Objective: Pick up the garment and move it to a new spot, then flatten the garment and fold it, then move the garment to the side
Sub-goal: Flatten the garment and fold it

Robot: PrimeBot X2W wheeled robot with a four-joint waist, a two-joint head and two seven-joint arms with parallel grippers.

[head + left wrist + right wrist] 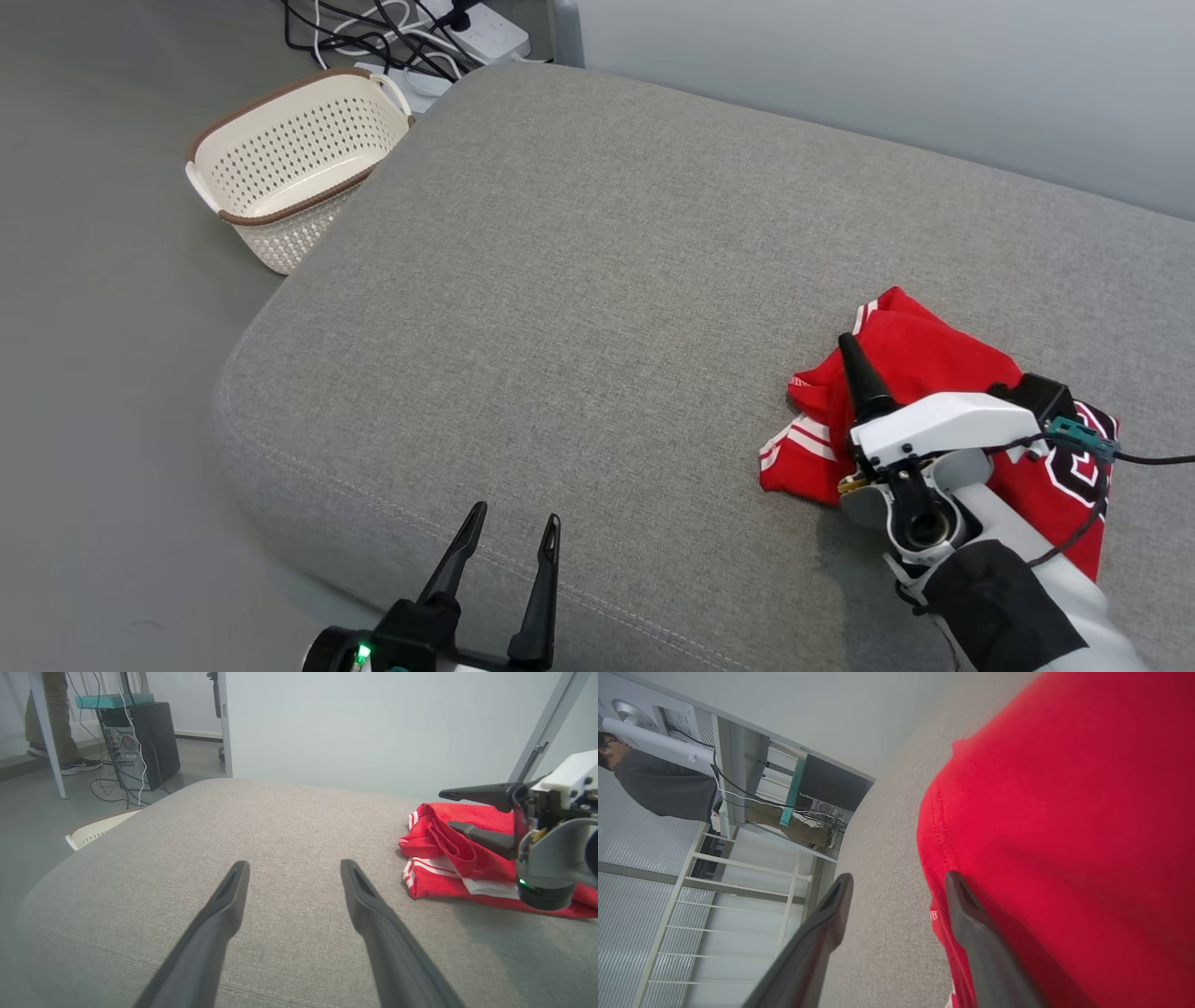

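Now my right gripper (446, 810) is standing with fingers apart, one lying on the crumpled red garment (934, 364). The soft, white-striped cloth is lying bunched on the grey woven cushion (579, 280).

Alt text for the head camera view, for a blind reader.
A red garment with white stripes lies at the right of a grey fabric cushion, the right gripper open over it. The open left gripper points up from the bottom edge; a cream perforated basket stands on the floor, upper left.
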